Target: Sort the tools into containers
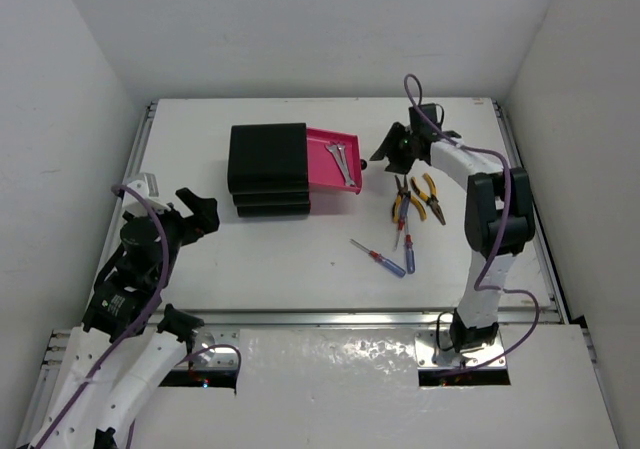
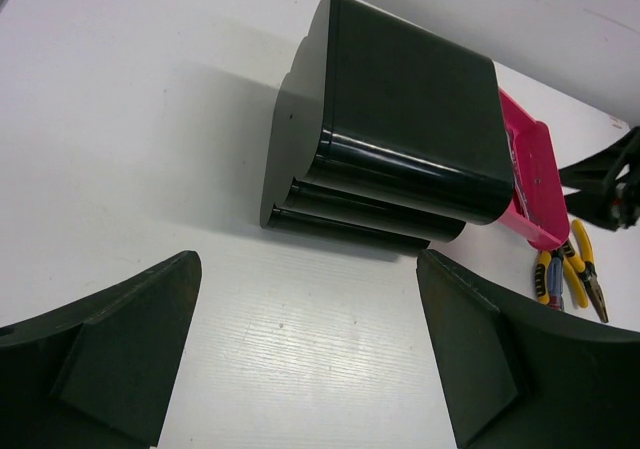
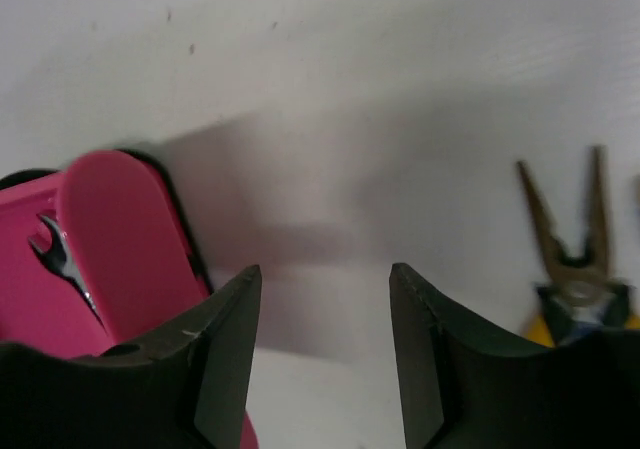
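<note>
A black chest (image 1: pixel 268 167) sits on the white desk (image 1: pixel 280 269), its top drawer (image 1: pixel 322 181) pulled out to the right, pink inside, with silver wrenches (image 1: pixel 340 159) lying in it. The right hand (image 1: pixel 382 153) hangs just beside the drawer's outer end, its jaws partly apart with nothing between them. Two yellow-handled pliers (image 1: pixel 401 203) lie near it on the desk, and two screwdrivers (image 1: pixel 380 259) lie closer to the arms. The left hand (image 1: pixel 200 212) hovers well apart from the chest on its other side, spread wide and empty.
</note>
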